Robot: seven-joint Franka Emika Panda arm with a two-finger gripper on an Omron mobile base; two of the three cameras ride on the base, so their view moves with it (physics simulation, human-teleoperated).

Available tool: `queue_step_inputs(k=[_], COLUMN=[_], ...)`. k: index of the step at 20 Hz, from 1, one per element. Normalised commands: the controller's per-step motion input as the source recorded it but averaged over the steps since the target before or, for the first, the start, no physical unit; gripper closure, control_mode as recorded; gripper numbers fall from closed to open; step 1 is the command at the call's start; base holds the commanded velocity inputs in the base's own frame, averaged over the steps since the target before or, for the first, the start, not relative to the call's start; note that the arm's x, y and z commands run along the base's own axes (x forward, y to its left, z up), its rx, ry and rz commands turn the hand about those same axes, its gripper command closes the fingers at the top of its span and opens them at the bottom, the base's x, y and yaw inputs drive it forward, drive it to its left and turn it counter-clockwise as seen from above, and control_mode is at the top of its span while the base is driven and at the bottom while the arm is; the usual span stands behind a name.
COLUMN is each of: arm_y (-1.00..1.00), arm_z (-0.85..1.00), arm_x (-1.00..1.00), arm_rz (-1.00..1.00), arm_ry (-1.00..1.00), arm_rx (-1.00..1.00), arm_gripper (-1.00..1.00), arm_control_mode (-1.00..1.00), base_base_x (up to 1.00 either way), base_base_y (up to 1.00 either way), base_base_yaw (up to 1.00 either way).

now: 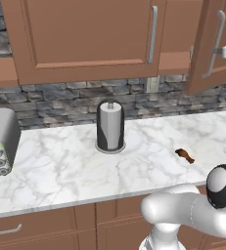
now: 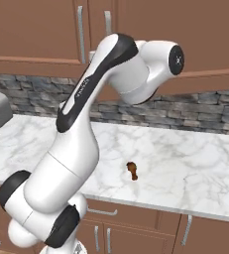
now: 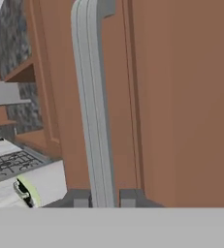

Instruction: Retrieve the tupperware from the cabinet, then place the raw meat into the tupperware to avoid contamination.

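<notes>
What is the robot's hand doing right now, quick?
Gripper: shut on the cabinet door handle, with the door swung partly open.

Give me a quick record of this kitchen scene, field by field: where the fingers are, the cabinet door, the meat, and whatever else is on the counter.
fingers: the two tips stand either side of the door handle, closed on it
cabinet door: right-hand door swung partly open
raw meat: small reddish-brown chunk lying bare on the marble counter, apart from everything else
paper towel roll: upright near the backsplash, left of the meat
toaster: grey, at the counter's left end
tupperware: not located
</notes>
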Motion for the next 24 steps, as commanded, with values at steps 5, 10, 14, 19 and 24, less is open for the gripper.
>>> queue_step_inputs(k=[5,10,14,19,24], arm_y=[-0.45,-0.48,-0.45,-0.4,-0.45], arm_z=[-0.03,-0.07,-0.07,-0.13,-0.13], arm_x=[-0.4,-0.34,-0.24,-0.08,-0.07], arm_rz=[0.04,0.01,-0.02,-0.08,-0.07], arm_ry=[-0.04,-0.06,-0.05,-0.03,0.0], arm_rx=[0.05,0.05,0.03,0.01,0.04], arm_gripper=[1.0,1.0,1.0,1.0,1.0], arm_control_mode=[-1.0,-1.0,-1.0,-1.0,-1.0], base_base_x=[0.0,0.0,0.0,0.0,0.0], base_base_y=[0.0,0.0,0.0,0.0,0.0], base_base_yaw=[0.0,0.0,0.0,0.0,0.0])
